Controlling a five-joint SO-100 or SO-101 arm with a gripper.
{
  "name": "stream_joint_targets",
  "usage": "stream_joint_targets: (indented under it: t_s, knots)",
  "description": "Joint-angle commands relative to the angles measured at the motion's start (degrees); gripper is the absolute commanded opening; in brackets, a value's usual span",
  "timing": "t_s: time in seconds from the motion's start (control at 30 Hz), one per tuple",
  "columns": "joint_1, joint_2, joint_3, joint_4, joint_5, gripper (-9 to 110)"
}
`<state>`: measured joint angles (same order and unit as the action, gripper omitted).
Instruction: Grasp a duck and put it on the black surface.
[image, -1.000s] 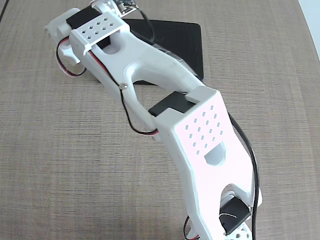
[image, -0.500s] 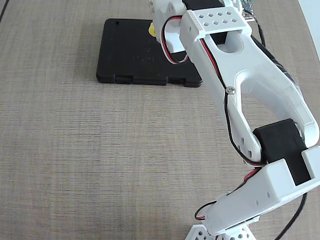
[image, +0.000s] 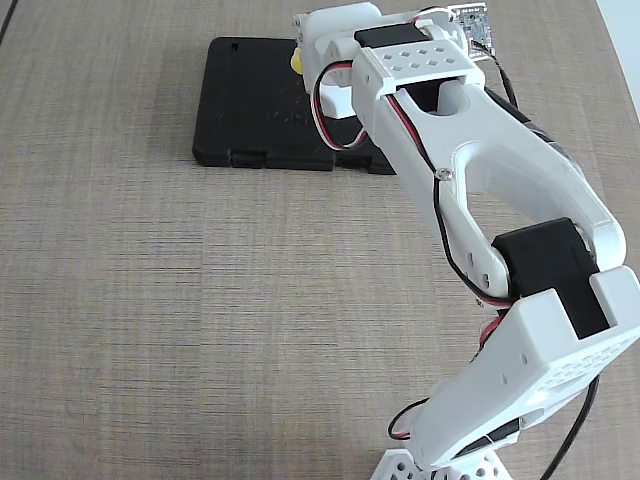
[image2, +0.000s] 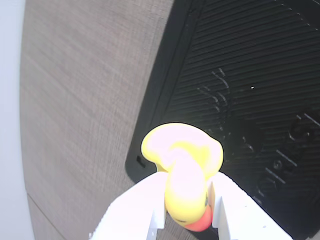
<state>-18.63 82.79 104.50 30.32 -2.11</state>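
The tiny yellow duck (image2: 182, 170) with a red-orange beak sits between my white fingers (image2: 140, 205). My gripper (image2: 185, 210) is shut on the duck and holds it above the black surface (image2: 250, 90), a ribbed matte slab with faint embossed marks. In the fixed view the slab (image: 250, 110) lies at the far middle of the table, with notched clasps on its near edge. Only a sliver of the duck (image: 296, 61) shows beside my gripper (image: 318, 52), which hangs over the slab's far right part.
The table (image: 150, 300) is a brown woven-look surface. My white arm (image: 500, 200) reaches from its base at the bottom right of the fixed view. A pale strip (image2: 10, 125) runs along the left edge of the wrist view.
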Motion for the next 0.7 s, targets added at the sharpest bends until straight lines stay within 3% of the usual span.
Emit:
stream_joint_targets:
  t_s: [0.0, 0.3, 0.67]
  knots:
    - [0.2, -2.0, -0.4, -2.3, 0.4, 1]
    - [-0.9, -4.2, -0.4, -3.3, -0.2, 2]
    - [-1.1, -1.8, 0.1, -2.5, 0.4, 21]
